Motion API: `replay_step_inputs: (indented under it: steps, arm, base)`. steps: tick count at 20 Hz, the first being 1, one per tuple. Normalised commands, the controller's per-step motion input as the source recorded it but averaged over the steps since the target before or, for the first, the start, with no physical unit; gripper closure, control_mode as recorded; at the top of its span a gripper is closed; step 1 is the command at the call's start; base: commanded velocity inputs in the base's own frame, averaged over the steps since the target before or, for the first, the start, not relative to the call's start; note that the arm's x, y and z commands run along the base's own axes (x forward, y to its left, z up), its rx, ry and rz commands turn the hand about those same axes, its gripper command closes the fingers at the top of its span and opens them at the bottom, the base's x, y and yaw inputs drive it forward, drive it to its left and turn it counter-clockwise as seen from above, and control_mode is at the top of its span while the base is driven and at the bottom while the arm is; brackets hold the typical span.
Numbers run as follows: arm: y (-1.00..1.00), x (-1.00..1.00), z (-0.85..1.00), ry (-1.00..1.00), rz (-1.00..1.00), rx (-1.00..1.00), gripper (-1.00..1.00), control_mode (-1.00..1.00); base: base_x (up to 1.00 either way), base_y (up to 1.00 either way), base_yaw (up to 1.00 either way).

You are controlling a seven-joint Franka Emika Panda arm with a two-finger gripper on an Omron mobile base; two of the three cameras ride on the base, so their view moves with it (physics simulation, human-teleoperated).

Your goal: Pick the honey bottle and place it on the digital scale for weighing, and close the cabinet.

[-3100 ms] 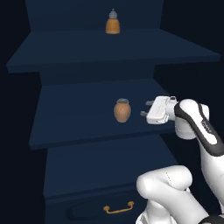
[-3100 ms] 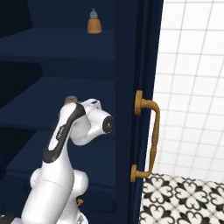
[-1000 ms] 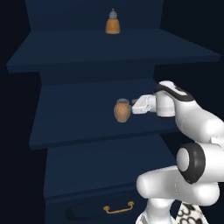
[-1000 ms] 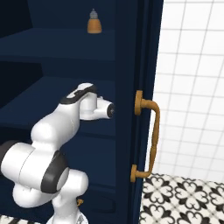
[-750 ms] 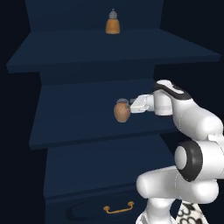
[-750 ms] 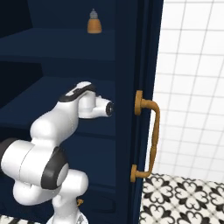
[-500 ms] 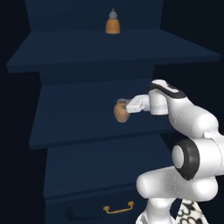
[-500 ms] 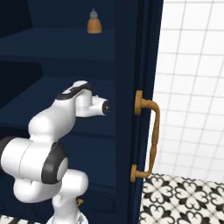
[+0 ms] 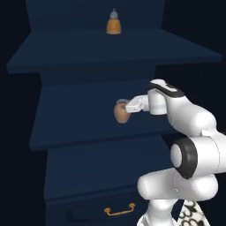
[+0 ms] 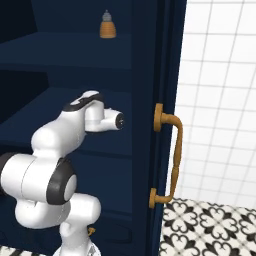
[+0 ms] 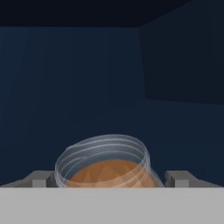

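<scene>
The honey bottle [image 9: 121,112], a small amber-brown jar with a pale rim, stands upright on the middle shelf of the open navy cabinet [image 9: 88,128]. My gripper [image 9: 128,107] reaches in from the right at the jar's height. In the hand view the honey bottle [image 11: 107,168] sits between the two fingertips [image 11: 41,178], with no clear gap on either side. The cabinet's right door [image 10: 170,75] stands open beside the arm. The digital scale is out of view.
An orange bottle with a grey pointed cap [image 9: 113,24] stands on the shelf above. A drawer with a brass handle [image 9: 119,209] lies below the shelves. The open door's brass handle [image 10: 172,150] faces a white tiled wall [image 10: 220,100] on the right.
The hand has moved left along the middle shelf to the jar. Its fingers, which stood just right of the jar, now lie on either side of it.
</scene>
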Motion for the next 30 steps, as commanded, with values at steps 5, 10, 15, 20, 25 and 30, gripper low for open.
replay_step_inputs:
  steps: [5,10,15,20,25,30]
  arm:
    - [0.03,-0.33,0.0,0.0,0.0,0.02,1.0,-1.0]
    - [0.11,-0.61,0.0,-0.01,0.0,0.01,1.0,-1.0]
    - [0.17,-0.71,0.06,-0.04,0.0,0.0,1.0,-1.0]
    - [0.01,-0.74,0.26,0.0,0.0,0.0,1.0,-1.0]
    - [-0.01,-0.71,0.38,0.0,-0.07,0.0,1.0,-1.0]
    - [-0.19,-0.34,0.54,0.08,-0.12,-0.01,1.0,-1.0]
  base:
    - [0.0,0.0,0.0]
    - [0.0,0.0,0.0]
    - [0.0,0.0,0.0]
    - [0.0,0.0,0.0]
    - [0.0,0.0,0.0]
    - [0.0,0.0,0.0]
